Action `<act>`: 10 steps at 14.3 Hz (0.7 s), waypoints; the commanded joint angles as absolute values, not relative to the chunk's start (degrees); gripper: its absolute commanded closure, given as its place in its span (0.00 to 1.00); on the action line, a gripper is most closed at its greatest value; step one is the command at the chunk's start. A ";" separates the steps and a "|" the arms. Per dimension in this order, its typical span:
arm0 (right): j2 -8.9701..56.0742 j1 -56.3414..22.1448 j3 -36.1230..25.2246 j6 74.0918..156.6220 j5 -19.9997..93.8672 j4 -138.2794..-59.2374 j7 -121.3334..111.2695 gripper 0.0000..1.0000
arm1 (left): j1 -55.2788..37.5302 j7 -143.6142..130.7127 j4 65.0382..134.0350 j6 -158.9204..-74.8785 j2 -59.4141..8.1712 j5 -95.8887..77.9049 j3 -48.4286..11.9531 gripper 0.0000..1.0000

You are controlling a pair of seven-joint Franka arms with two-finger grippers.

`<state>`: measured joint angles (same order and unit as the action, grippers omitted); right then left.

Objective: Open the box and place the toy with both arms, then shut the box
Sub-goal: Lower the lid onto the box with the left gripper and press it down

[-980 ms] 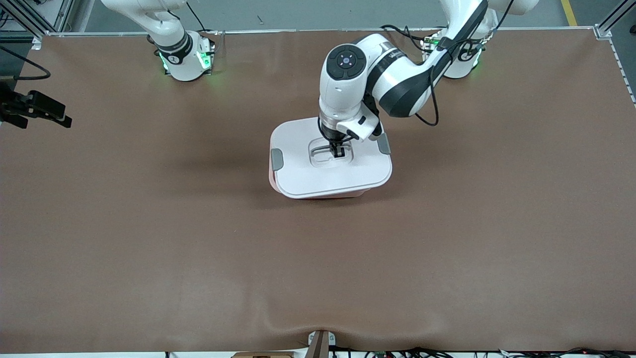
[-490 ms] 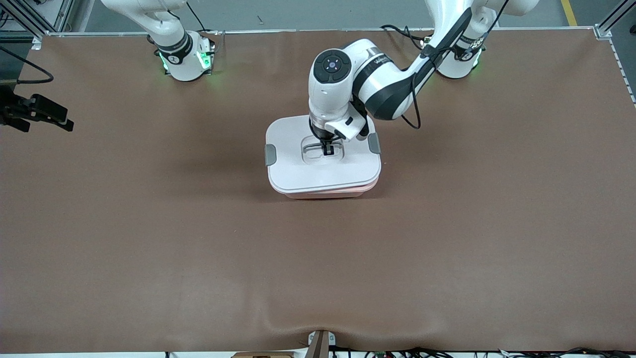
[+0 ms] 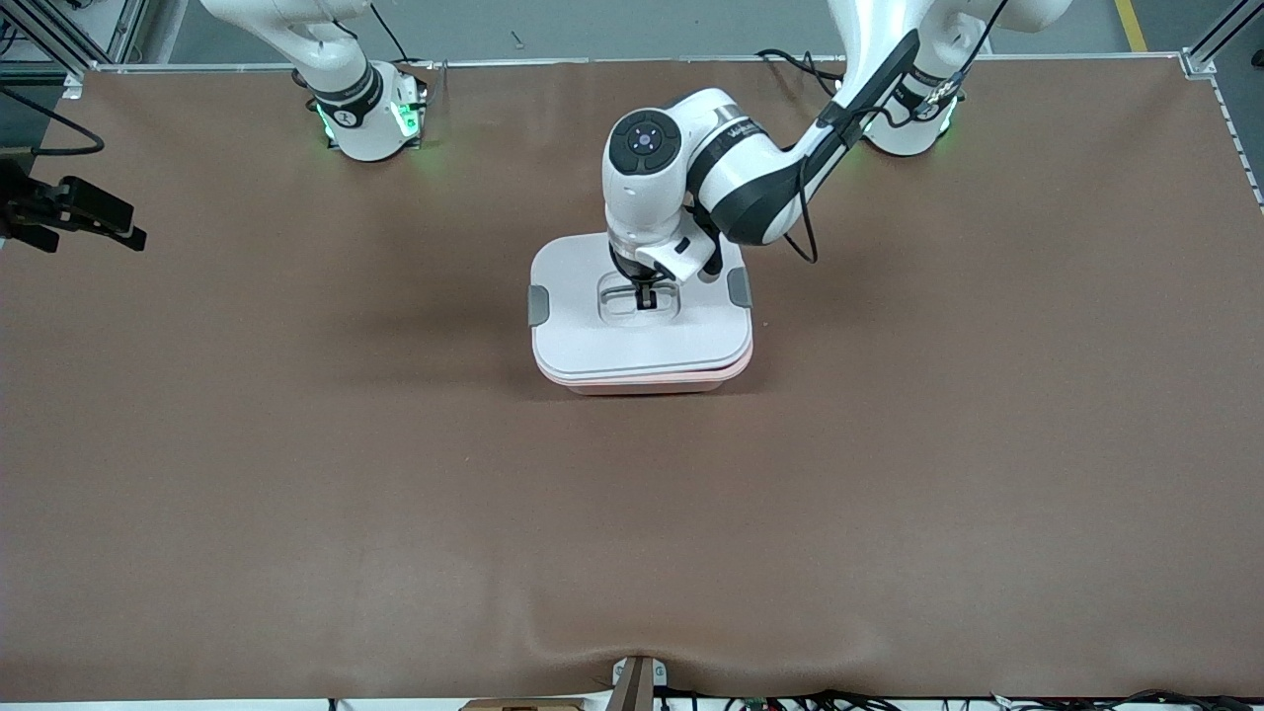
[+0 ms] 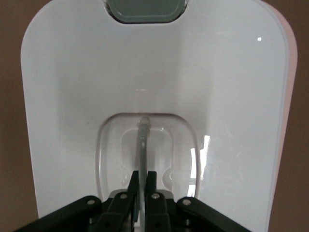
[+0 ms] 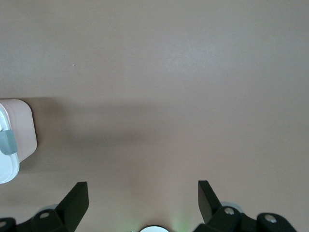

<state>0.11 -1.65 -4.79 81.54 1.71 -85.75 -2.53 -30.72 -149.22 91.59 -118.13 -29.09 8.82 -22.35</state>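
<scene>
Two arms are mine to run, and only one is working: my left gripper sits directly down in the recessed centre of the lid, its fingers pinched tight on the thin grey handle bar. I judge that grip is there because the handle is the one place to carry the lid squarely. Under the tool the white lid lies on the box, whose pale pink base peeks out along the edge; it looks seated but I cannot tell if it is pressed home. Out to either side of the tool the grey latches hang at the lid's ends. I see no toy anywhere, so I take it to be inside. Well away from the tool, my right gripper waits over bare table with its fingers spread wide. Around everything runs a brown mat, metal framing and grey floor at its edge.
</scene>
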 commanded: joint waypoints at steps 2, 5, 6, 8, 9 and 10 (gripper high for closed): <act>-0.62 -1.84 -4.92 80.77 2.90 -85.61 -1.41 0.00 | -30.94 -148.36 92.28 -118.65 -28.57 10.98 -22.24 1.00; -0.70 -1.76 -4.92 80.51 2.90 -85.52 -1.67 0.00 | -30.24 -148.45 92.11 -118.65 -28.65 11.07 -22.32 1.00; -0.70 -1.76 -4.92 79.90 2.90 -85.52 -1.67 0.00 | -30.15 -148.45 91.85 -118.65 -28.74 10.99 -22.24 1.00; -0.70 -1.85 -4.92 78.05 2.90 -85.52 -1.49 0.00 | -30.15 -148.45 91.85 -118.74 -28.92 11.07 -22.24 1.00; -0.70 -1.67 -4.92 78.05 2.90 -85.52 -1.49 0.00 | -30.15 -148.45 91.76 -118.83 -29.00 11.07 -22.24 1.00; -0.70 -1.76 -4.83 78.05 2.99 -85.26 -1.67 0.00 | -30.23 -148.45 91.58 -118.83 -29.09 11.07 -22.24 1.00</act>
